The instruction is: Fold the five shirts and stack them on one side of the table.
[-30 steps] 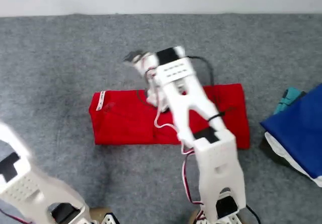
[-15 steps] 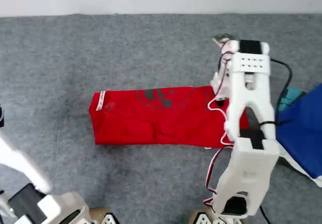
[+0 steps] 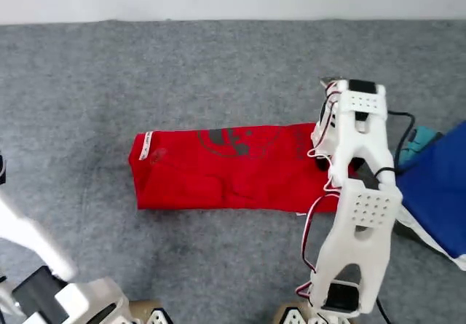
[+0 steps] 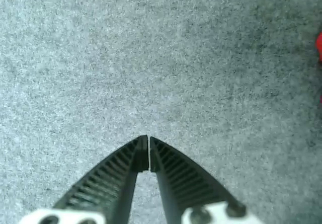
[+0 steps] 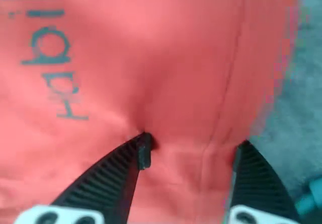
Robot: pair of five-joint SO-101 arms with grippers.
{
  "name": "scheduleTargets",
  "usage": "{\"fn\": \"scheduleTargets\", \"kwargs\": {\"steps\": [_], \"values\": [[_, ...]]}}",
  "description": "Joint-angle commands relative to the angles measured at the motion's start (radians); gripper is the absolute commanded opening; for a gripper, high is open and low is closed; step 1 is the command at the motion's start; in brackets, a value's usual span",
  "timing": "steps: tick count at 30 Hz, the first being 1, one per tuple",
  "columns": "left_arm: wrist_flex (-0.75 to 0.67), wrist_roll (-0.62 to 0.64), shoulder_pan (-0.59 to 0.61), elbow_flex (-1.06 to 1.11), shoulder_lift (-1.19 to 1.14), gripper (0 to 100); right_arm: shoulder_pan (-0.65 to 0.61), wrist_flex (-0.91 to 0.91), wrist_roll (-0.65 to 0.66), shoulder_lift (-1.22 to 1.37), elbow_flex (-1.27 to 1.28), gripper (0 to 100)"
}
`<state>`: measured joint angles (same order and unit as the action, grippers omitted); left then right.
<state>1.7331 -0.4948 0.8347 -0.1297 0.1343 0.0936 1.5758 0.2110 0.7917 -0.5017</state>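
Scanning from my left, I see the left gripper (image 4: pixel 149 138) pinched together on nothing above bare grey worktop (image 3: pixel 218 62), well apart from the red shirt (image 3: pixel 218 167). The shirt lies as a long band running left to right. The right gripper (image 5: pixel 193 146), spread wide, presses on its right end, so I judge that arm the nearer one for folding it. The blue shirt (image 3: pixel 437 186) lies just beyond.
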Motion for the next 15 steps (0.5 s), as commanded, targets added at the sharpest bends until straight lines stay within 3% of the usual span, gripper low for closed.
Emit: {"fn": "scheduleTargets", "kwargs": {"steps": [1, 6, 15], "values": [[0.021, -0.002, -0.005, -0.004, 0.048, 2, -0.038, -0.008, -0.023, 0.030, -0.003, 18.0], [0.021, -0.002, -0.005, -0.004, 0.048, 2, -0.051, 0.001, -0.028, 0.031, -0.008, 0.9], [0.021, -0.002, -0.005, -0.004, 0.048, 2, -0.105, 0.101, 0.051, -0.182, -0.008, 1.0]]}}
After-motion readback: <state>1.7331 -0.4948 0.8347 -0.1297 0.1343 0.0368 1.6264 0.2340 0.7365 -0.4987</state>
